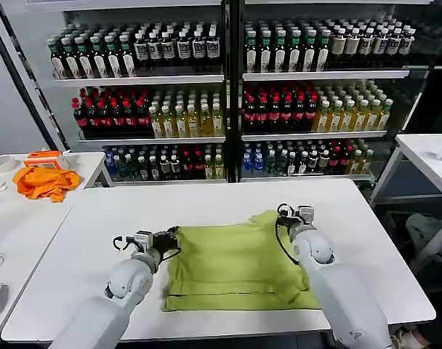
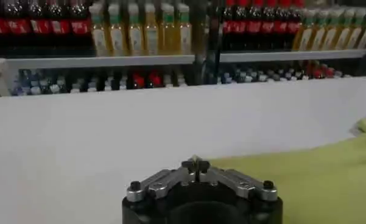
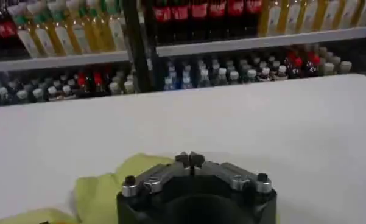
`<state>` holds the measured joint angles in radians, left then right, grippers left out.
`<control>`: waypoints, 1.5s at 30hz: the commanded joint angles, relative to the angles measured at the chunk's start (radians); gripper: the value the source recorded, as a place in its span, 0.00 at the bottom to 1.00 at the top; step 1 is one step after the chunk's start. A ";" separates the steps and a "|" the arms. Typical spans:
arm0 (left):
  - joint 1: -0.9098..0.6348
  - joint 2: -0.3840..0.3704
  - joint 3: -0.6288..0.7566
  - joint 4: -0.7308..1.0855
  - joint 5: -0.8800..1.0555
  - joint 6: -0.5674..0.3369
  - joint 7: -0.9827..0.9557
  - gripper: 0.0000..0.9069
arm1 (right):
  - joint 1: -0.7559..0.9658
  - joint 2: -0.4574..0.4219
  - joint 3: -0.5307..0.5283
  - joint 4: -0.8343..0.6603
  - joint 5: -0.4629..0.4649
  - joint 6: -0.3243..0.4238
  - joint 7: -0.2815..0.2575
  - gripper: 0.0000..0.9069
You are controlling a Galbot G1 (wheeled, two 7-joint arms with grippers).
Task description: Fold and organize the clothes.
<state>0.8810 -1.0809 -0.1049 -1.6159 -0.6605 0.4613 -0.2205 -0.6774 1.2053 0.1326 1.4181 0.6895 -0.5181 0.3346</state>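
Note:
The clothes are one lime yellow-green T-shirt (image 1: 235, 265) lying partly folded on the white table (image 1: 206, 200), no print showing. My left gripper (image 1: 174, 234) sits at the shirt's far left corner. In the left wrist view its fingers (image 2: 195, 163) are shut with a sliver of green cloth (image 2: 329, 176) pinched at the tips. My right gripper (image 1: 285, 212) is at the far right corner, where the cloth rises to a small peak. In the right wrist view that gripper (image 3: 189, 159) is shut, with the shirt (image 3: 103, 189) reaching up to its tips.
A bright orange cloth (image 1: 45, 182) and an orange-and-white object (image 1: 44, 157) lie on the side table at the left. Shelves of drink bottles (image 1: 228, 109) stand behind the table. Another white table (image 1: 424, 153) is at the right.

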 commanded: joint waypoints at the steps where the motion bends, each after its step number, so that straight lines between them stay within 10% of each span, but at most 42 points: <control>1: 0.054 0.038 -0.022 -0.159 -0.015 -0.011 0.000 0.02 | -0.044 -0.027 0.036 0.136 0.011 0.021 0.004 0.00; 25: 0.290 0.081 -0.078 -0.402 0.020 0.004 0.014 0.02 | -0.640 -0.093 0.379 0.718 0.007 -0.006 0.011 0.00; 42: 0.382 0.079 -0.078 -0.381 0.173 -0.005 0.026 0.02 | -0.810 0.000 0.421 0.701 -0.100 0.009 0.000 0.00; 44: 0.382 0.074 -0.072 -0.372 0.190 -0.009 0.028 0.19 | -0.803 0.010 0.409 0.688 -0.114 0.002 0.000 0.77; 45: 0.381 0.070 -0.069 -0.369 0.197 -0.009 0.029 0.37 | -0.801 0.013 0.405 0.684 -0.121 -0.002 0.001 1.00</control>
<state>1.2290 -1.0049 -0.1800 -1.9898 -0.5434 0.4579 -0.1929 -1.4021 1.1887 0.5168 2.0882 0.6117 -0.5154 0.3370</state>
